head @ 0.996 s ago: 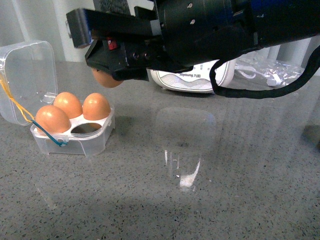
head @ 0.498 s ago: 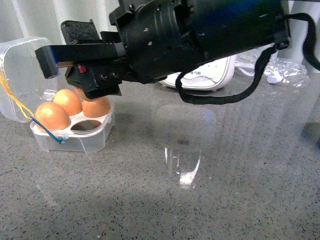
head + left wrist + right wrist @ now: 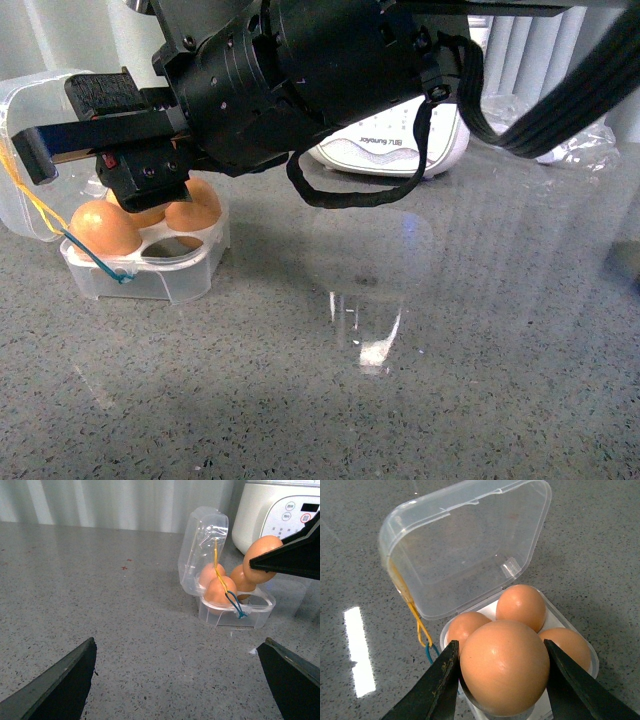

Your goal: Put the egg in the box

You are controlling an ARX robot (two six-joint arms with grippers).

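The clear box (image 3: 150, 275) stands open at the table's left with its lid (image 3: 40, 130) up. It holds three orange-brown eggs, all of which show in the front view (image 3: 103, 228) (image 3: 196, 213). Its front right cell (image 3: 176, 250) is empty. My right gripper (image 3: 110, 150) is shut on the egg (image 3: 505, 667) and holds it just above the box's tray. The held egg also shows in the left wrist view (image 3: 262, 547), above the box (image 3: 235, 615). My left gripper (image 3: 175, 690) is open and empty, low over bare table in front of the box.
A white appliance (image 3: 400, 150) stands behind the box at the back. Crumpled clear plastic (image 3: 570, 140) lies at the back right. The table (image 3: 400, 380) is grey speckled stone. A yellow and blue band (image 3: 90, 255) hangs at the box's left corner.
My right gripper has moved left and down with the egg, from beside the box to right over it. The box and its three eggs have not moved.
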